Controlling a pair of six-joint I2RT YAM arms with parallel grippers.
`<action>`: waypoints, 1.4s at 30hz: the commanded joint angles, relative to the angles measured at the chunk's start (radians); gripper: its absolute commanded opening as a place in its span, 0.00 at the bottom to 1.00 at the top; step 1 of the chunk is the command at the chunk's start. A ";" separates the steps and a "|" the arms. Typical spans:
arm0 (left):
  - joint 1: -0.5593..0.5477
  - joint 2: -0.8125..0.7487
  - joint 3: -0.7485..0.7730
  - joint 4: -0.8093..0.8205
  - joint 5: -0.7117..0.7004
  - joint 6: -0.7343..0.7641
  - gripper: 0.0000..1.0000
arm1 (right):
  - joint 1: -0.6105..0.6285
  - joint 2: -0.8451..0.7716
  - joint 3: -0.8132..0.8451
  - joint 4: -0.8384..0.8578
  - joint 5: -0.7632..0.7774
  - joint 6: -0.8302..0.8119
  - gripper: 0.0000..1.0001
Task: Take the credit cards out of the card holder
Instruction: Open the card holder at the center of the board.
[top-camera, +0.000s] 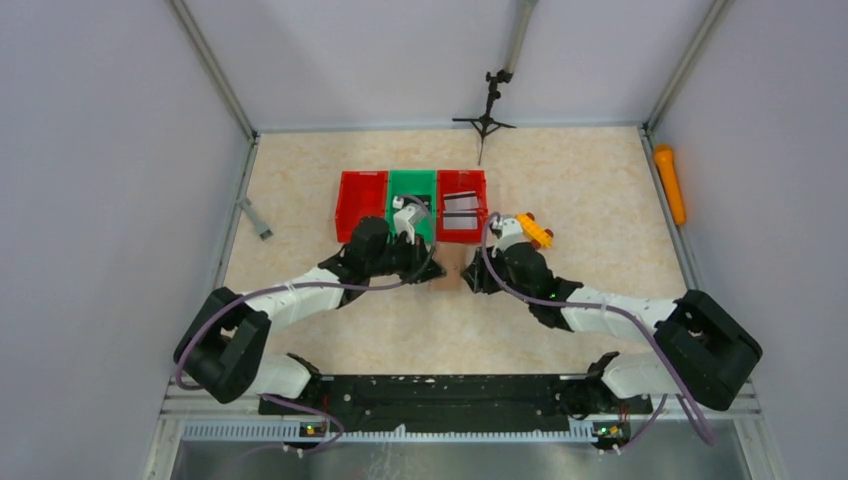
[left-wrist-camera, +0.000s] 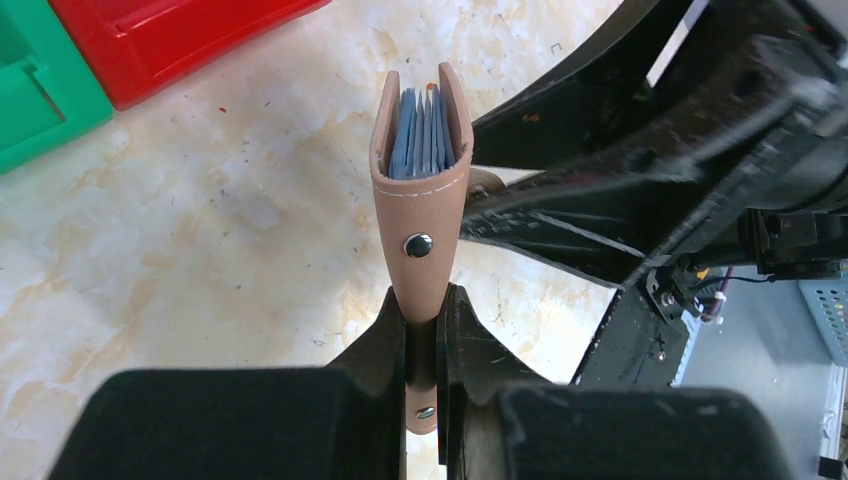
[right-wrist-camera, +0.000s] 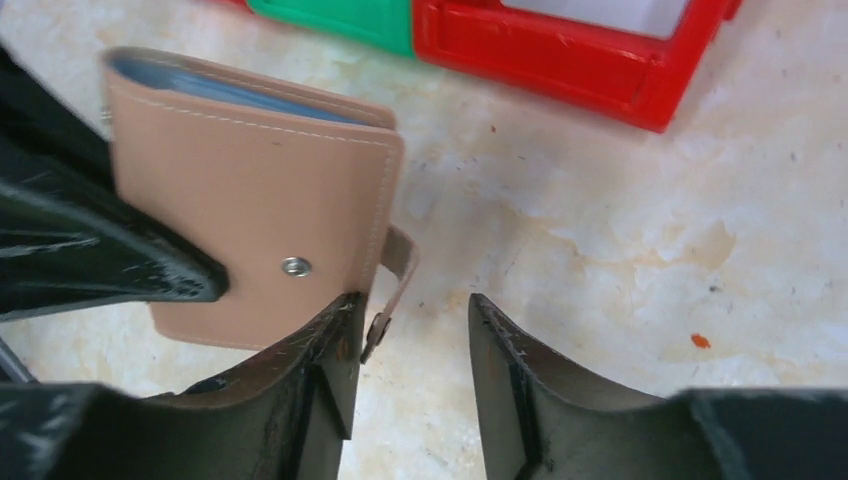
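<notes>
Left fingers (left-wrist-camera: 375, 340) clamp the pliant card holder (left-wrist-camera: 420, 215); right fingers (right-wrist-camera: 520, 370) stand apart by its strap (right-wrist-camera: 395, 290); the stiff, slick credit cards (left-wrist-camera: 420, 135) likely need edge-pinching.

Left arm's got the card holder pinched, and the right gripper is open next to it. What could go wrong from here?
1. The left gripper alone pinches the card holder. A sideways tug could twist it or pull it free.
2. The strap tab sits close against one finger of the open right gripper. Closing may shove the holder rather than catch the tab.
</notes>
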 joint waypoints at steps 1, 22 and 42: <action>-0.002 -0.039 0.007 0.054 -0.015 -0.001 0.00 | -0.016 0.041 0.091 -0.103 0.119 0.040 0.35; -0.002 0.009 0.079 -0.184 -0.312 0.030 0.82 | -0.051 -0.076 -0.020 0.115 -0.131 0.013 0.00; -0.001 0.127 0.155 -0.241 -0.283 0.038 0.73 | -0.051 -0.026 0.029 -0.006 -0.024 0.010 0.00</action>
